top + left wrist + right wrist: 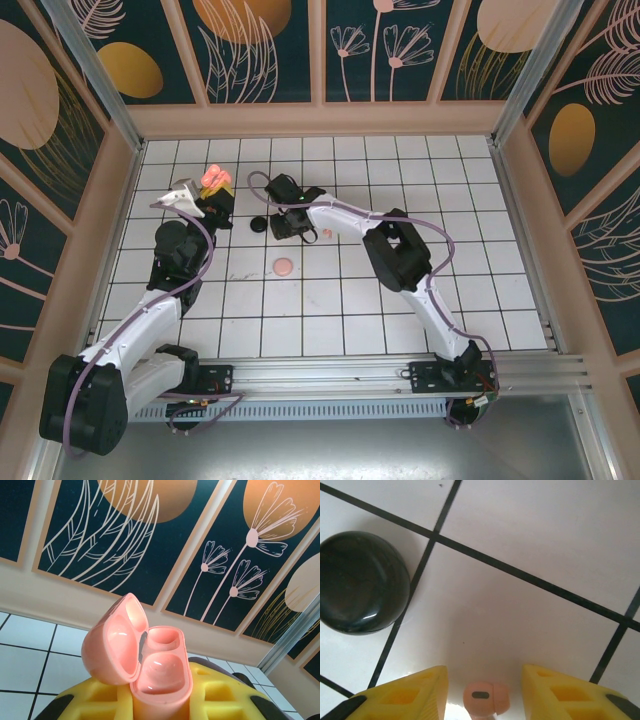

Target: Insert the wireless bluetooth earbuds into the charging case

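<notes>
Your left tool point(162, 701) is clamped on the coral-pink charging case point(150, 665) and holds it upright above the tabletop point(480, 280). The case is open: its lid leans over to the left on the hinge, and the two hollows in the body have nothing in them. The yellow fingers point(225, 695) press the lower part of the case from both sides.

Your right tool point(484, 674) points down at the tiles, its jaws at a middle width. A coral-pink earbud point(486, 698) lies on the tabletop between them, with a little gap on each side, so it is not gripped. A black case point(362, 582), rounded and closed, lies on the tiles to the left of this tool, near but apart from it.

From the top camera, a round pink thing point(285, 266) lies flat on the tiles nearer to the arm bases, between the two arms. A tiny pink bit point(327, 233) sits just beside the right forearm; it is too small for me to name.

The left tool is in the far left part of the tabletop, close to the back wall point(320, 120) and not far from the left one. The most open tiles are on the right side, between the right arm and the right wall.
</notes>
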{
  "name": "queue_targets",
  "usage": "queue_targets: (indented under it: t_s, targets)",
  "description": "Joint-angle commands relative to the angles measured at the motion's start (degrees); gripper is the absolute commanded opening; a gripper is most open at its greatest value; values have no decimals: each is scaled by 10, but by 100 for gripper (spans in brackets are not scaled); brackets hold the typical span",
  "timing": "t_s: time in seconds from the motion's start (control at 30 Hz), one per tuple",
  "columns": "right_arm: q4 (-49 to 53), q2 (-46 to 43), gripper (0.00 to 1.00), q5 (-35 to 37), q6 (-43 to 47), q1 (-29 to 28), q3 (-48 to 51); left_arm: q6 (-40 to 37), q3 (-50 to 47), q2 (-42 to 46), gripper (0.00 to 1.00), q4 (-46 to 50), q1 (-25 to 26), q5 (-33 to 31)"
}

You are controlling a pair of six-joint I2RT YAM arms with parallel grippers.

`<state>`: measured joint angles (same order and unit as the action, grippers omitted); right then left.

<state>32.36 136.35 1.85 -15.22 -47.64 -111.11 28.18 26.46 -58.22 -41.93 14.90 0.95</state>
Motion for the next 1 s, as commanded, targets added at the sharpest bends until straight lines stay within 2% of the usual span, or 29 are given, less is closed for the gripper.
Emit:
queue_targets:
  t_s: [0.0,0.6,0.97]
  targets:
    - [39,20,42,29,-34,-8,-23,9,1,8,0,-18,-4,-4]
    - [75,46,40,76,-77,-22,-56,17,-8,8,0,-32,-4,-3]
    - [81,56,35,83,-83,-27,-69,20,-11,8,0,-35,-4,-1]
